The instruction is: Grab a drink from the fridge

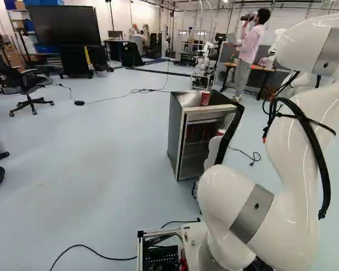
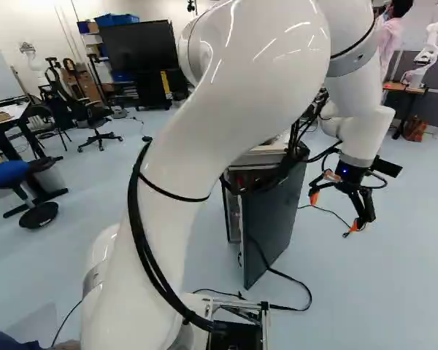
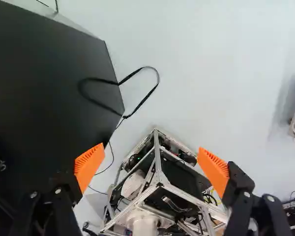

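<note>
Where the left base view begins, one office chair (image 1: 27, 82) and one large screen (image 1: 64, 25) stand well apart from the work and presumably play no part in it. Near the middle is one small fridge (image 1: 177, 132), its front turned partly towards the base, probably to bring its shelves within reach. One red can (image 1: 205, 98) stands upright on its top; a second red can (image 1: 221, 132) shows low beside the door side, partly hidden, and whether it rests on a shelf or in the door cannot be told. These two are the only drinks that can be counted surely. To their right rises the one white arm (image 1: 291, 147). In the right base view, one dark door (image 2: 274, 219) stands swung open, giving access to the interior. One black strap (image 2: 306, 292) loops out beside its foot, perhaps fitted for pulling. Rightmost comes the gripper (image 2: 334, 211), beyond the door's outer face, its two fingers spread wide with nothing between them. It may be so placed to clear or push the door; reaching a can would require passing round the door's edge without snagging the strap.
</note>
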Motion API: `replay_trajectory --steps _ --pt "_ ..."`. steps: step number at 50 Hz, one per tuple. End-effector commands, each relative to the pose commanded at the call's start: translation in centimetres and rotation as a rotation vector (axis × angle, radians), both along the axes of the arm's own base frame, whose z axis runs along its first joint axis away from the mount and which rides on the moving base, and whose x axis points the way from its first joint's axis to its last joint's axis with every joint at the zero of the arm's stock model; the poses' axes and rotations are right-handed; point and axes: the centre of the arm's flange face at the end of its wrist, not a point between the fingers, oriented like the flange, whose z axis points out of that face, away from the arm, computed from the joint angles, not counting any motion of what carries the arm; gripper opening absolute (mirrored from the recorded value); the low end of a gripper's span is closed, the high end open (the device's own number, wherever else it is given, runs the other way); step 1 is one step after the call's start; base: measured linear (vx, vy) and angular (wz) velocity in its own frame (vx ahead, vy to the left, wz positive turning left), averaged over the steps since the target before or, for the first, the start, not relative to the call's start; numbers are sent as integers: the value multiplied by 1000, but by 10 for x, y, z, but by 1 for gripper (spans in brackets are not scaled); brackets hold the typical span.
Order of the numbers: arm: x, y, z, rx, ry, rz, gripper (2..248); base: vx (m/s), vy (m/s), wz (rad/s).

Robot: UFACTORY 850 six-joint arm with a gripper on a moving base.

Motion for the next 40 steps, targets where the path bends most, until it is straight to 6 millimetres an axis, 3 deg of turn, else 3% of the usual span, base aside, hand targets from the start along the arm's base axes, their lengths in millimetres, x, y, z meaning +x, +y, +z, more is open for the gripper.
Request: replay_trajectory --steps 40 --pt "-2 44 2 -270 -61 268 247 0 0 0"
